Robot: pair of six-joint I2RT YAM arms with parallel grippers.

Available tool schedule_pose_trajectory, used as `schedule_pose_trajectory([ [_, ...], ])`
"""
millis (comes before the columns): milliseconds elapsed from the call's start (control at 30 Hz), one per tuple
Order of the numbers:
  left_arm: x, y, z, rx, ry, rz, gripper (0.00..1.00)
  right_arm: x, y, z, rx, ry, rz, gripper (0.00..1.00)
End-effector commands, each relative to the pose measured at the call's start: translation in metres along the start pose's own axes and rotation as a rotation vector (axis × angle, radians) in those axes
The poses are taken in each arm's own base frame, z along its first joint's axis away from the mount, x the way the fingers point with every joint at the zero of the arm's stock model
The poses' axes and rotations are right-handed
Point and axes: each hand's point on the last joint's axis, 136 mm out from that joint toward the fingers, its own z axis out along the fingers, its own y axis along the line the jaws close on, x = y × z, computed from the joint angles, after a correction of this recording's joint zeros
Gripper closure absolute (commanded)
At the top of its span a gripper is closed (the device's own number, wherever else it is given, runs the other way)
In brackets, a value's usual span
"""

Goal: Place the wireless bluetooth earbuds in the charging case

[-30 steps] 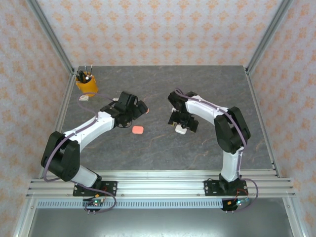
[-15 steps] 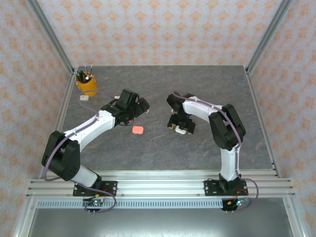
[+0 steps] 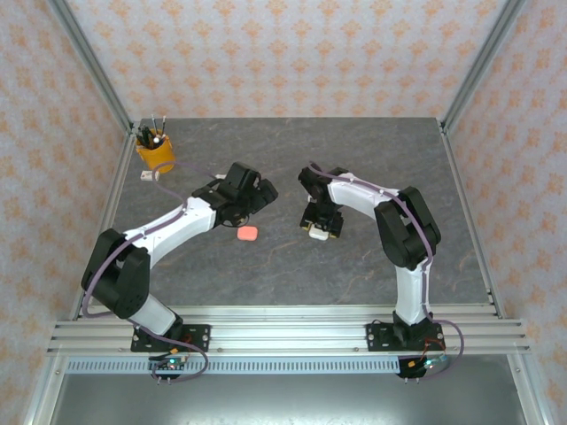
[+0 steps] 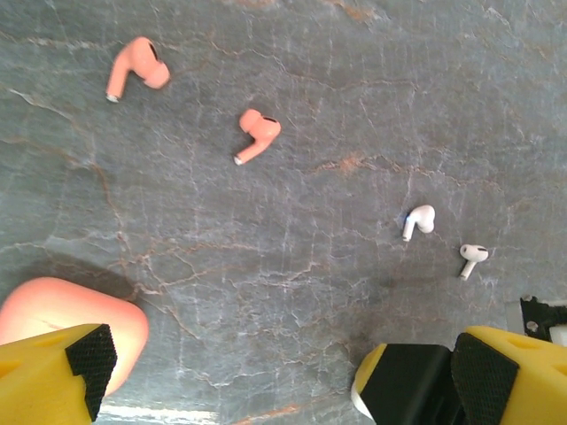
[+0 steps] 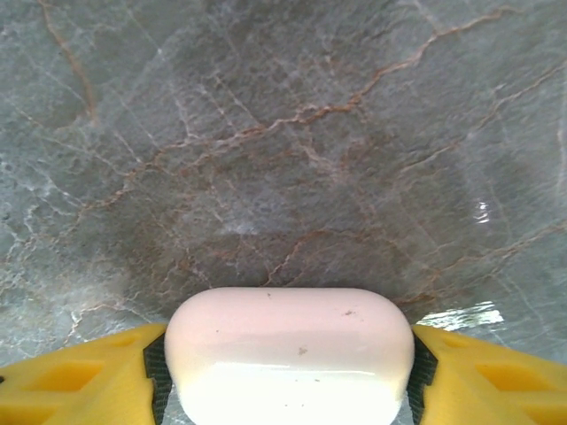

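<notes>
White case (image 5: pixel 289 332), pinched in right hand (image 5: pixel 283 376)

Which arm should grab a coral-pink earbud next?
Left. The open left claw hangs with the small coral-pink stemmed earbuds just ahead; the right claw is clamped on the rounded white plastic case.

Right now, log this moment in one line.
left gripper open | right gripper pads on white case | earbuds four loose on table

The right claw (image 5: pixel 288 379) has closed around the white case (image 5: pixel 288 341).
</notes>
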Motion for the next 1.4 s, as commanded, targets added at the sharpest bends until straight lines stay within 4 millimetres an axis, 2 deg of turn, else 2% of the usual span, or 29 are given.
schedule_pose_trajectory([
  [0,-0.002,-0.010,-0.001,-0.005,-0.030,-0.014,0.00,-0.001,0.008,-0.004,-0.037,0.006,-0.015,0.32],
  [133,0.005,-0.013,0.000,-0.006,-0.028,-0.011,0.00,0.005,0.011,-0.005,-0.063,0.029,-0.019,0.29],
  [233,0.008,-0.014,-0.001,-0.008,-0.030,-0.008,0.00,0.007,0.007,-0.007,-0.059,0.025,-0.020,0.25],
  [533,0.010,-0.012,-0.008,-0.007,-0.037,-0.005,0.00,0.014,-0.008,0.001,-0.013,0.024,-0.019,0.25],
  [967,0.010,-0.011,-0.009,0.000,-0.041,-0.006,0.00,0.011,-0.016,0.013,0.047,0.027,-0.024,0.25],
  [1367,0.009,-0.014,-0.008,0.014,-0.047,-0.007,0.00,0.008,-0.015,0.015,0.105,0.022,-0.054,0.23],
])
